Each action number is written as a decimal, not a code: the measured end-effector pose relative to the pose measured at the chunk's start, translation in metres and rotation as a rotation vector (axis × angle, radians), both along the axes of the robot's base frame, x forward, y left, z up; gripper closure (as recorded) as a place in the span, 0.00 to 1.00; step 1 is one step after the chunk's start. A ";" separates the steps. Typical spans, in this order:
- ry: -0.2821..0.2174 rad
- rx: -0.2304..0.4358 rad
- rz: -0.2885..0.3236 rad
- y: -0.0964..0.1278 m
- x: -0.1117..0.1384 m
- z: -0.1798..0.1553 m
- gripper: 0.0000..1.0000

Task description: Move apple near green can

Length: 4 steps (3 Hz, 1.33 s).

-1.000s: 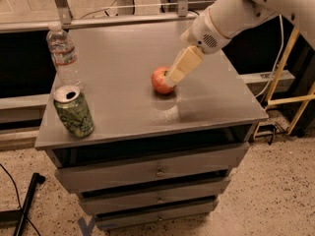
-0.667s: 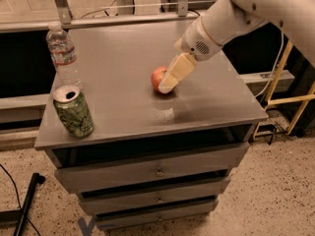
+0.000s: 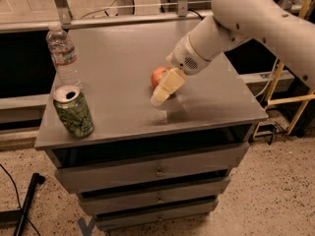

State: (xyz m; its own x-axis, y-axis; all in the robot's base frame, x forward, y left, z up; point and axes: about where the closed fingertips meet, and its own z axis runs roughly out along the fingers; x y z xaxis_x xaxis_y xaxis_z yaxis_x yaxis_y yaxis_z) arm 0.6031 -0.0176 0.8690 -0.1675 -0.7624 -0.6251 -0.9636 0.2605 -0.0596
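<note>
The tool (image 3: 165, 88), grip state impossible to tell, sits at the near side of the apple (image 3: 157, 74), with the green can (image 3: 74, 111) well apart at the front corner of the worktop (image 3: 118, 53) by the water bottle (image 3: 63, 53).

White arm (image 3: 256, 18) enters from upper right — wrist (image 3: 191, 58) bent, end effector (image 3: 160, 96) angled down-left, mid-view.

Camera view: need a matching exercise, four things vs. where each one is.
Things:
1. apple
2. green can
3. water bottle
4. gripper

Places:
A. back left of the cabinet top
B. just in front of the apple, low over the top
C. front left corner of the top
D. middle of the top, partly hidden

Pairs: 1-D, 2-C, 3-A, 4-B
</note>
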 end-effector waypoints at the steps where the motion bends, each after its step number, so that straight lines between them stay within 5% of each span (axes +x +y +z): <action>1: -0.019 -0.011 -0.035 0.003 0.016 -0.017 0.00; 2: -0.022 -0.006 -0.082 -0.002 0.027 -0.026 0.17; 4: -0.048 0.081 -0.092 -0.009 0.034 -0.002 0.71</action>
State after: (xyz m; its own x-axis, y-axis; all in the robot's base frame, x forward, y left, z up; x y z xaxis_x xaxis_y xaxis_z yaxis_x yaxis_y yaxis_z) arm 0.6376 -0.0261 0.8674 -0.2029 -0.6916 -0.6932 -0.9320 0.3535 -0.0799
